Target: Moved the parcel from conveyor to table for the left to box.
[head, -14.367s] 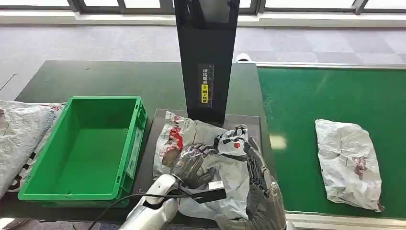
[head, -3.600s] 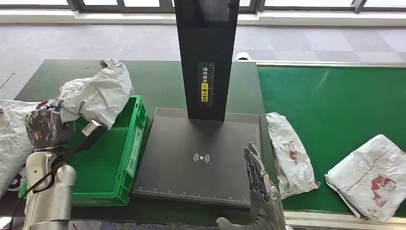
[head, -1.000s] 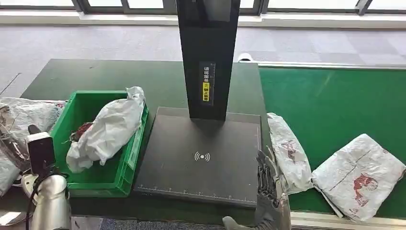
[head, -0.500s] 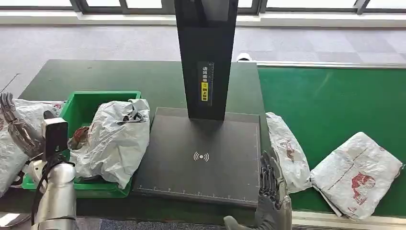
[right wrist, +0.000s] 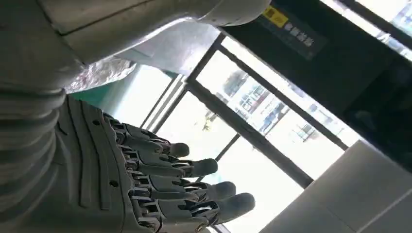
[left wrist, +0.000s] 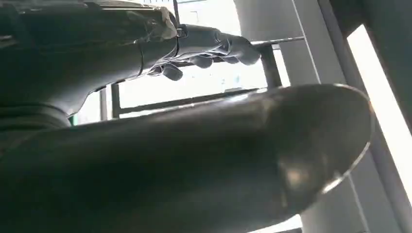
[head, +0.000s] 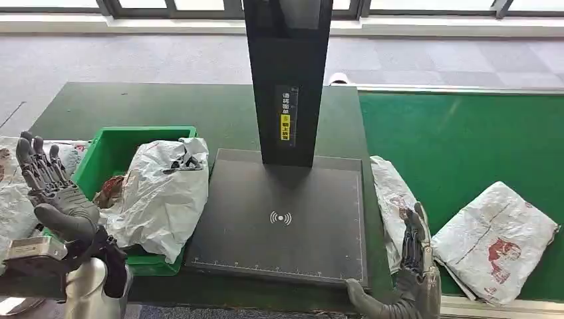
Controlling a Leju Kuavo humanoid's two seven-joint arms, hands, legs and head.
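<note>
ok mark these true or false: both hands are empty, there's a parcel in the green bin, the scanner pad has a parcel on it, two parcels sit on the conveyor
1. Both hands are empty: true. The left hand and right hand hold nothing, fingers apart.
2. A parcel is in the green bin: true. The grey parcel drapes over its right wall.
3. The scanner pad has a parcel on it: false. It is bare.
4. Two parcels sit on the conveyor: true.
</note>
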